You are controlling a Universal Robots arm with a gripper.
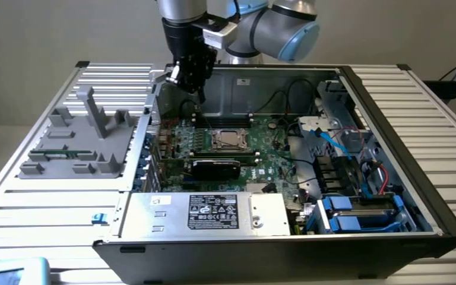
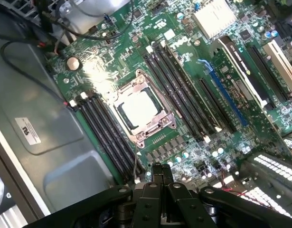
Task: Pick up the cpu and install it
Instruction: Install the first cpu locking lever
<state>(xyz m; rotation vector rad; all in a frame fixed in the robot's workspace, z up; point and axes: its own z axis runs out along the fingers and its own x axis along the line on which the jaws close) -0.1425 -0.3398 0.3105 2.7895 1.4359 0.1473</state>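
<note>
my gripper [image 2: 161,172] pressed together, holding nothing, over the board [image 2: 112,61] | cpu [image 2: 138,107] lies inside socket [image 2: 157,127] | risk: if it sits skewed, my push could damage it

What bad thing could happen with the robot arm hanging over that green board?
The gripper, jaws shut, hangs over the motherboard; a sweep lower down might scrape the memory slots beside the socket. The cpu lies in that socket, so a bump could perhaps shift it. The black cables nearby might get snagged.
</note>
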